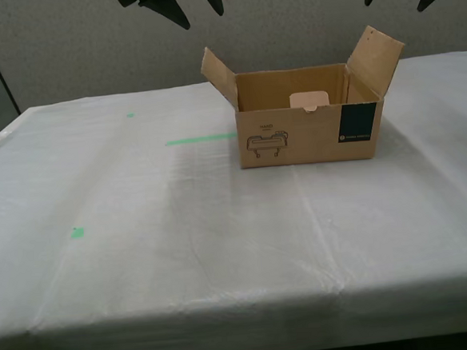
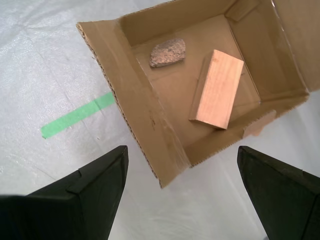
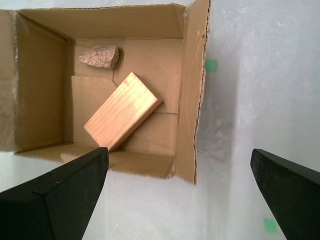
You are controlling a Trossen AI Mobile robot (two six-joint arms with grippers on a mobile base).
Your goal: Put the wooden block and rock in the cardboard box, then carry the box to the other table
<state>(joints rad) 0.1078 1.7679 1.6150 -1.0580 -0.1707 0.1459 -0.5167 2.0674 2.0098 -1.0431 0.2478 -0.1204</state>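
1. Looking down through both wrist views, I found the wooden block [image 2: 217, 90] and the rock [image 2: 168, 52] already lying inside the cardboard box [image 1: 307, 134], the block flat on the box floor and the rock apart from it, near one inner wall.
2. That box stood on the cloth-covered table [image 1: 182, 243] with the green tape strip [image 1: 200, 139] just beside it, so I judged it had reached the other table.
3. My first gripper [image 3: 185, 195] was released, jaws spread wide and holding nothing; the box lay below it and off to one side, with one box wall running beneath the gap between the jaws.
4. My second gripper [image 2: 182, 192] was likewise released and empty, hanging above bare cloth just off a box flap.
5. In the exterior view the dark fingertips [image 1: 166, 7] sat well above the box, clear of its flaps.
6. I judged both the loading and the carry done; nothing seemed left but drawing the arms away.
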